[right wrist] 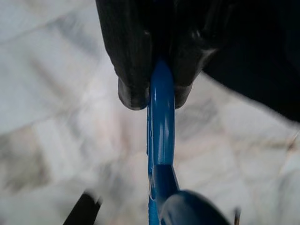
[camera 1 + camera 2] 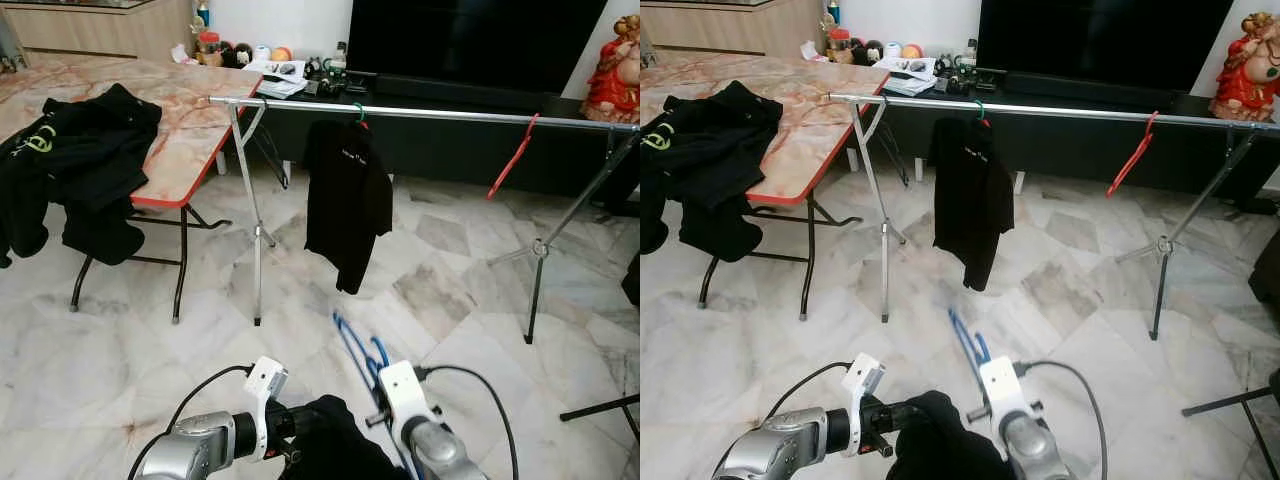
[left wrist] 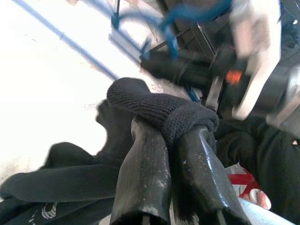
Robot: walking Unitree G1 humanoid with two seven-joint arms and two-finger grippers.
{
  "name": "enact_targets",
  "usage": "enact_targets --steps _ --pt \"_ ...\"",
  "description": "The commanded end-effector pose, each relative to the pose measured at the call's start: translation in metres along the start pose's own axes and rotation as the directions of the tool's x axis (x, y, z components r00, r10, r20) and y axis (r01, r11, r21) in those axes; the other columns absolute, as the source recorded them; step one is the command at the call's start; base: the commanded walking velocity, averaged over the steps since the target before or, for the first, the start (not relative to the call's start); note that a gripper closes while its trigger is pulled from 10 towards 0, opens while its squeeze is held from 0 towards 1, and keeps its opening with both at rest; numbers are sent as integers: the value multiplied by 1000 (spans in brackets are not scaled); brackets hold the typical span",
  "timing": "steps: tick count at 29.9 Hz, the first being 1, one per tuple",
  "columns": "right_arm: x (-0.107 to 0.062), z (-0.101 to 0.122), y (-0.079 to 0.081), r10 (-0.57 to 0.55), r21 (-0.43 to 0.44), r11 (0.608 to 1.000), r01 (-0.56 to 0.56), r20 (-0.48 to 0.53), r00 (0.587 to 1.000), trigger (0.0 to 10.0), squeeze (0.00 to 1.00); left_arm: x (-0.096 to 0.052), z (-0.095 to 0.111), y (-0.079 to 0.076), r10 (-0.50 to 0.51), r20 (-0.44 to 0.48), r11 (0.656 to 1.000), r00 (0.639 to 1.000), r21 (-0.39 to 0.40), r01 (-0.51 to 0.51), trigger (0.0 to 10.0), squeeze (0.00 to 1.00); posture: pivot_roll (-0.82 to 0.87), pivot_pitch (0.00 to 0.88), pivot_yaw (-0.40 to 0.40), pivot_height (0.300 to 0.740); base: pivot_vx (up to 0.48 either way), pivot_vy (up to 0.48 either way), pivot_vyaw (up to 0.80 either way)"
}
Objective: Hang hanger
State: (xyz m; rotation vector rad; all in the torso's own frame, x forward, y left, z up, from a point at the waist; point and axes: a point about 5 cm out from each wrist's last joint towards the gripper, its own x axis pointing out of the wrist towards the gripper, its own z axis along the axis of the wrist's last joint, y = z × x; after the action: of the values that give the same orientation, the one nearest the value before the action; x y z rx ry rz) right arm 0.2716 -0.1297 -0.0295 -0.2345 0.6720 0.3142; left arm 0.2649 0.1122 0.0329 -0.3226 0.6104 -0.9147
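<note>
a long silver rail [image 2: 450, 114] on tripod legs crosses the room in front of a dark tv console [image 2: 470, 140], above a pale marble floor [image 2: 120, 350]. a black shirt [image 2: 345, 205] hangs from the rail on a green hanger [image 2: 359, 113], and further toward the robot's right a bare red hanger [image 2: 512, 158] hooks over the same rail, tilted. to the robot's left stands a folding tabletop [image 2: 190, 110] with a marbled pink surface and red edge, with black clothes [image 2: 75, 165] draped over its near corner and hanging down. low in the head views both silver arms meet close together. the right pincer [image 1: 151, 89] is clamped on a blue hanger [image 2: 357, 352], its two dark fingers [image 1: 133, 70] pressed to either side of the blue plastic bar — the hanger sticks up and forward from the grip, well short of the rail. the left pincer [image 3: 171, 129] is pinched shut on a fold of a black garment [image 2: 340, 440], knitted cloth bunched over its fingertips; the garment lies bundled between the two arms, just below the blue hanger. in the left wrist view the blue hanger's wire and the right arm's white housing sit just beyond the gripped cloth. a red figurine [image 2: 615, 65] stands on the console at the far right, and small items [image 2: 280, 70] clutter the console's left end.
</note>
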Motion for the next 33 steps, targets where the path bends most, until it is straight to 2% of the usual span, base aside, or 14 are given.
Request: enact_targets --steps 1,5,12,19,29,30,31,32,33 --pt "-2 -9 -2 3 25 1000 -1 -48 999 10000 0 -1 7 -2 -11 15 999 1000 30 11 10000 0 135 53 -60 740 0 0 0" --pt "-3 -17 0 44 39 998 -40 -107 993 10000 0 -4 8 -4 -15 19 999 1000 35 14 10000 0 135 52 -60 740 0 0 0" --pt "-3 -17 -1 48 46 998 -43 -115 992 10000 0 -6 8 -5 -15 19 999 1000 37 14 10000 0 134 50 -61 740 0 0 0" --pt "-2 -14 -4 43 61 997 -36 -115 992 10000 0 1 12 -6 -12 17 999 1000 40 11 10000 0 133 48 -61 740 0 0 0" --pt "-4 -21 -5 39 73 997 -30 -132 991 10000 0 -1 11 -10 -16 15 999 1000 51 16 10000 0 130 36 -58 740 0 0 0" --pt "-5 -21 -6 38 75 997 -28 -133 990 10000 0 -1 10 -8 -15 14 998 1000 57 14 10000 714 129 33 -57 740 0 0 0" --pt "-5 -21 -6 38 75 997 -28 -133 990 10000 0 -1 10 -8 -15 14 998 1000 57 14 10000 714 129 33 -57 740 0 0 0" --pt "-5 -22 -6 37 75 997 -27 -135 990 10000 0 -2 9 -6 -11 11 998 1000 58 11 10000 1000 129 30 -56 740 0 0 0" --pt "-5 -23 -6 36 76 997 -26 -136 990 10000 0 -2 7 -4 -8 8 998 1000 57 7 10000 1000 129 29 -56 740 0 0 0"
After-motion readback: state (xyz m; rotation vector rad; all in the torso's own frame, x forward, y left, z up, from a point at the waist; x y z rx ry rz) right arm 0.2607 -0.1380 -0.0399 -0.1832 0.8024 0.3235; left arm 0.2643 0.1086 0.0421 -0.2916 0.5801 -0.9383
